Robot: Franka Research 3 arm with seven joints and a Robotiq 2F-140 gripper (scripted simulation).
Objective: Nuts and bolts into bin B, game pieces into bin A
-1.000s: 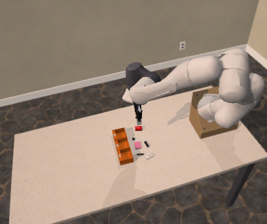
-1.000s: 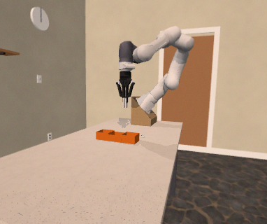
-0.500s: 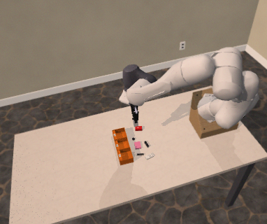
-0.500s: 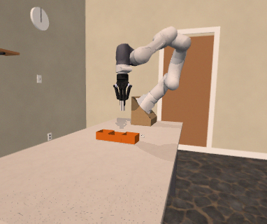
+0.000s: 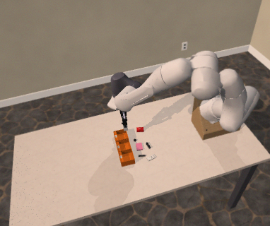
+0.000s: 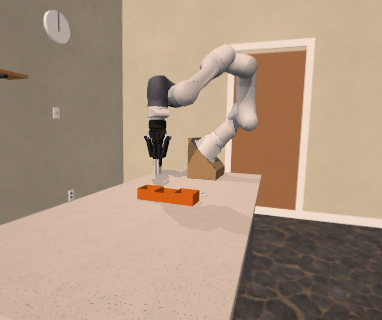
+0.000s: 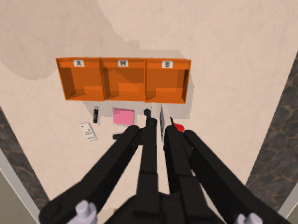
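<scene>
My gripper (image 5: 125,128) (image 6: 158,172) (image 7: 158,110) is shut, with nothing seen between its fingertips. It hangs above the table near the B end of the orange tray. Bin A (image 5: 127,158) (image 7: 82,82) and bin B (image 5: 121,134) (image 7: 167,84) are the tray's end compartments; both look empty. Beside the tray lie a white marked tile (image 5: 151,157) (image 7: 88,131), a narrow black piece (image 5: 142,155) (image 7: 95,115), a larger dark piece (image 5: 148,145) (image 7: 119,136) and a small dark round piece (image 5: 135,140) (image 7: 147,112). Which are nuts or bolts I cannot tell.
The middle compartment (image 5: 124,147) (image 7: 123,84) lies between bins A and B. A pink square (image 5: 139,146) (image 7: 123,116) lies beside it. A red object (image 5: 140,129) (image 7: 179,128) lies near the B end, partly behind the fingers in the wrist view.
</scene>
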